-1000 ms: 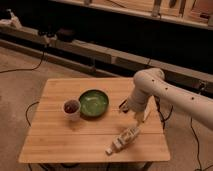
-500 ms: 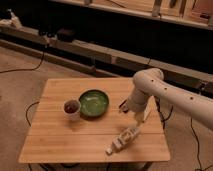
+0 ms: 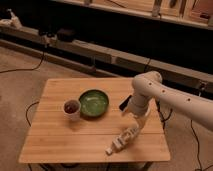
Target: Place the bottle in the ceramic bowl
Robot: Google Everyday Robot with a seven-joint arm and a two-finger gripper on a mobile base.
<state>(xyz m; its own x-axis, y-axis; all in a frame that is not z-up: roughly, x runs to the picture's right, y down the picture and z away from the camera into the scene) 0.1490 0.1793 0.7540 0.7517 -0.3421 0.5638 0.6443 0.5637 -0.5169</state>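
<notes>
The gripper's (image 3: 126, 136) fingers stand wide, low over the front right of the table (image 3: 60, 145), right at the upper end of the bottle (image 3: 113, 147); I cannot tell whether they touch it. The bottle lies slanted near the table's front edge, its far end pointing front-left, well apart from the green bowl (image 3: 93, 103). The bowl sits mid-table just beside a white cup (image 3: 71, 108), and the white arm (image 3: 145, 90) bends down from the right.

arm (image 3: 150, 92): mine, white, smooth rounded shells | marks: small dark dots along one link, dark patch at a joint | pincer (image 3: 124, 138): pale, low over worktop (image 3: 60, 140), front right
</notes>
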